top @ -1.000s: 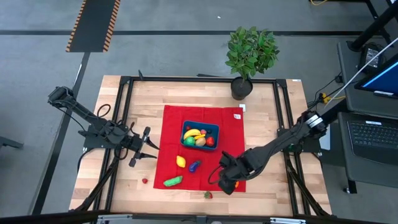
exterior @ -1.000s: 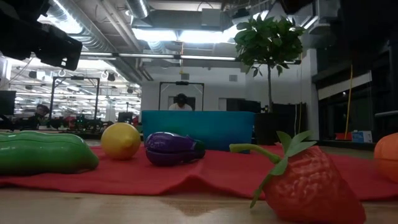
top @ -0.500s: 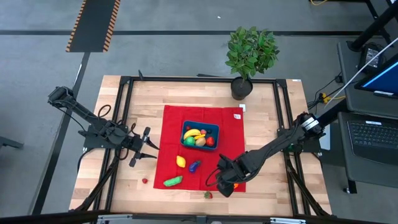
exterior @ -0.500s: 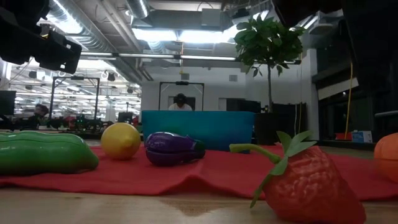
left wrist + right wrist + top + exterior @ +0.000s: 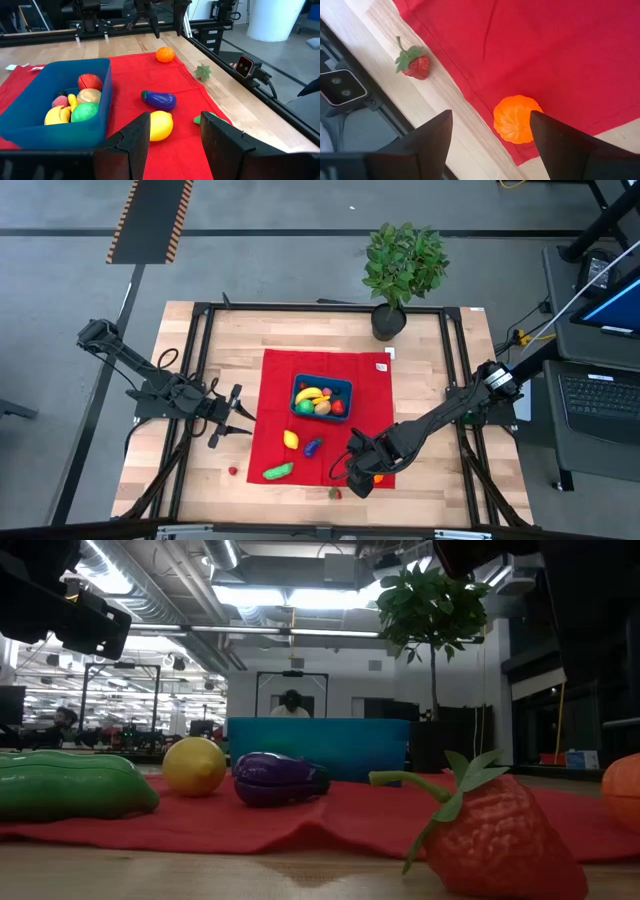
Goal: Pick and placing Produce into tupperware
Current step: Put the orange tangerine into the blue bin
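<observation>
The teal tupperware [image 5: 322, 398] [image 5: 55, 100] sits on a red cloth and holds several produce pieces. On the cloth nearer the front lie a lemon [image 5: 290, 440], a purple eggplant [image 5: 313, 447] and a green cucumber [image 5: 278, 472]. An orange fruit [image 5: 516, 119] [image 5: 164, 54] rests at the cloth's near right corner. My right gripper [image 5: 491, 114] [image 5: 358, 477] hangs open just above it, pointing down, one finger to each side. A strawberry [image 5: 415, 65] [image 5: 335, 493] lies on bare wood near the front edge. My left gripper [image 5: 238, 412] [image 5: 175, 120] waits open left of the cloth.
A potted plant [image 5: 400, 270] stands at the table's far edge. The red cloth [image 5: 275, 380] covers the table's middle. A small red piece [image 5: 232, 471] lies on the wood, front left. A camera box [image 5: 342, 87] sits at the front edge beside the strawberry.
</observation>
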Robot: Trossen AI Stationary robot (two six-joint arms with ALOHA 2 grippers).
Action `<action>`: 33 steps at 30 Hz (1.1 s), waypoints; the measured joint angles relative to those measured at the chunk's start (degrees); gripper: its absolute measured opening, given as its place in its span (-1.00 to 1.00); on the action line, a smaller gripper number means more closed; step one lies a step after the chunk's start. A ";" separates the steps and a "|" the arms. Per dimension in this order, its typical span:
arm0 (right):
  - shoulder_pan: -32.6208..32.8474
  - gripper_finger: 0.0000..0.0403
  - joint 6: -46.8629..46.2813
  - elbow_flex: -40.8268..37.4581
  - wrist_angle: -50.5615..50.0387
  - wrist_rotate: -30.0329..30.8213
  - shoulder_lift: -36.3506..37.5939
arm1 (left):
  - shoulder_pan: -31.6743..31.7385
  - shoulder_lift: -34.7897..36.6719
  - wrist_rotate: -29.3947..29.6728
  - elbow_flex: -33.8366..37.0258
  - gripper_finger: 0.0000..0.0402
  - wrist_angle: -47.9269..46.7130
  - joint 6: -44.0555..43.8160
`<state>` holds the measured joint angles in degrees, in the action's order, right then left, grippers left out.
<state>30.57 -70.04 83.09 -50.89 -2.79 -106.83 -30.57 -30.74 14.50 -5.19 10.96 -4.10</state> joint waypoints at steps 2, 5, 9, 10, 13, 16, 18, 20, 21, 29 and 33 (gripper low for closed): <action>-0.03 0.33 0.00 0.00 0.42 0.01 0.00 | 0.00 0.00 0.00 0.00 -0.19 0.00 -0.04; -0.01 0.33 0.02 0.00 0.39 0.09 0.00 | 0.00 0.00 0.00 0.00 -0.19 0.00 -0.04; -0.01 0.33 -0.22 0.00 0.37 0.13 0.00 | 0.00 0.00 0.00 0.00 -0.19 0.00 -0.04; -0.01 0.33 -0.26 0.00 0.37 0.15 0.00 | 0.00 0.00 0.00 0.00 -0.19 0.00 -0.04; -0.01 0.33 -0.44 0.00 0.04 0.15 0.00 | 0.00 0.00 0.00 0.00 -0.19 0.00 -0.04; -0.01 0.33 -1.72 0.00 -1.67 0.17 0.02 | 0.00 0.00 0.00 0.00 -0.19 0.02 -0.04; 0.08 0.33 -3.32 0.00 -3.41 0.20 0.02 | 0.00 0.00 0.00 0.00 -0.19 0.00 -0.04; 0.12 0.33 -4.72 0.00 -5.00 0.18 0.02 | 0.00 0.00 0.00 0.00 -0.19 0.01 -0.04; 0.25 0.33 -4.91 -0.02 -5.29 0.20 0.02 | 0.00 0.00 0.00 0.00 -0.19 0.02 -0.04; 0.70 0.33 -7.48 -0.02 -5.06 0.24 0.07 | 0.00 0.00 0.00 0.00 -0.19 0.02 -0.04; 0.78 0.33 -7.28 -0.02 -4.04 0.25 0.07 | 0.01 0.00 0.00 0.00 -0.19 0.02 -0.04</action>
<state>31.35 -77.32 83.07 -54.93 -2.53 -106.76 -30.55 -30.74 14.50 -5.19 10.98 -4.14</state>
